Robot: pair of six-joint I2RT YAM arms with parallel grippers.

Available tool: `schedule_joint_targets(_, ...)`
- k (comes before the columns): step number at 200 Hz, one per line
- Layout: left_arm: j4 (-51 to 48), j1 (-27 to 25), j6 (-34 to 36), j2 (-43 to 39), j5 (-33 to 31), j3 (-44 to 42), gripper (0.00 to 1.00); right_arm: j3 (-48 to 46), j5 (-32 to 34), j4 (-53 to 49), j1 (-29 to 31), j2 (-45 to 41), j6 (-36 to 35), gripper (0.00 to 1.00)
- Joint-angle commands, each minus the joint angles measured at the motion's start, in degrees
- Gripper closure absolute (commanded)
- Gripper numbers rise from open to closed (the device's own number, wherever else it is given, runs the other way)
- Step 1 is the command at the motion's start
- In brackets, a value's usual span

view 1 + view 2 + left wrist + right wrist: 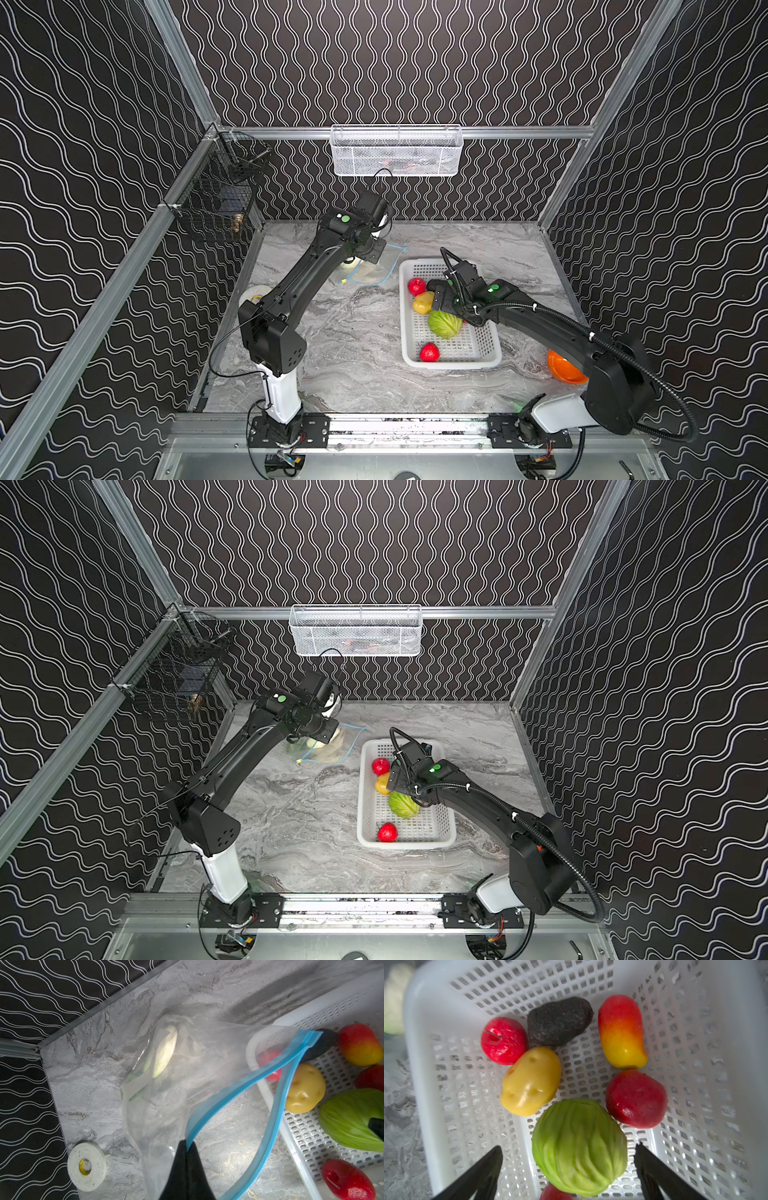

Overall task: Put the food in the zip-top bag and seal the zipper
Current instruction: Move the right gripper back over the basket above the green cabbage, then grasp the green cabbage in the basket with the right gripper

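Right wrist: ribbed round cabbage [579, 1147], perforated basket [695, 1043].

The clear, crinkly zip-top bag [158, 1105] sits just beside the white basket [695, 1032], mouth gaping, with a white radish [166, 1049] inside. Its light-blue zipper [218, 1103] is parted into a wide loop (yellow slider [344, 281] at one end). In the basket lie the green cabbage [579, 1147], yellow piece [531, 1082], dark item [559, 1021], red-and-yellow piece [622, 1032] and red fruits [503, 1041]
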Motion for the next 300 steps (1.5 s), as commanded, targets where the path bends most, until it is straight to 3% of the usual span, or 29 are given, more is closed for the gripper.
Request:
schedule_joint_targets(1,-0.4,-0.2,1.3,0.3,-1.1,0.9,1.0,-0.5,-0.4,-1.4,0.0,0.3,2.5,0.01)
schedule_joint_targets(40,0.7,-0.2,0.8,-1.3,1.8,-1.4,1.0,-2.0,-1.9,-0.3,0.0,0.5,3.9,0.01)
schedule_joint_targets(223,2.4,-0.3,0.5,-4.0,0.7,-5.3,1.0,-3.4,-3.2,1.2,0.3,5.0,6.2,0.02)
schedule_joint_targets(300,2.8,-0.3,0.7,-4.5,0.0,-5.9,1.0,-3.6,-3.2,3.5,0.3,4.8,6.1,0.27)
